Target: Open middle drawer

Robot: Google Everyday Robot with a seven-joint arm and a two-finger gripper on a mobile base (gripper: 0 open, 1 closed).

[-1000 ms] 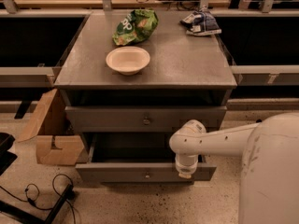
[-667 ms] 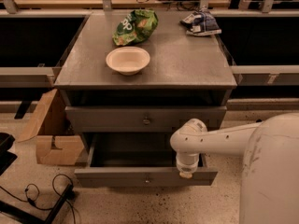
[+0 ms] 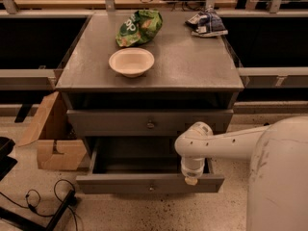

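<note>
The arm (image 3: 226, 141) hides the right part of the drawer's (image 3: 120, 183) inside. The gripper (image 3: 191, 179) hangs over the drawer's front, near its right end. Right of the drawer, the robot's body (image 3: 281, 177) is cut off.

gripper (image 3: 191, 179) at the front rim of the middle drawer (image 3: 115, 183), right of its knob (image 3: 151, 187)

Grey cabinet top (image 3: 192, 64), bearing: white bowl (image 3: 131, 60), 9 o'clock, near front edge; crumpled green snack bag (image 3: 139, 27), 11 o'clock, just behind bowl; dark blue-and-white packet (image 3: 207, 23), 1 o'clock, rear corner. Gripper (image 3: 191, 179) below and forward of the top, 5 o'clock
</note>
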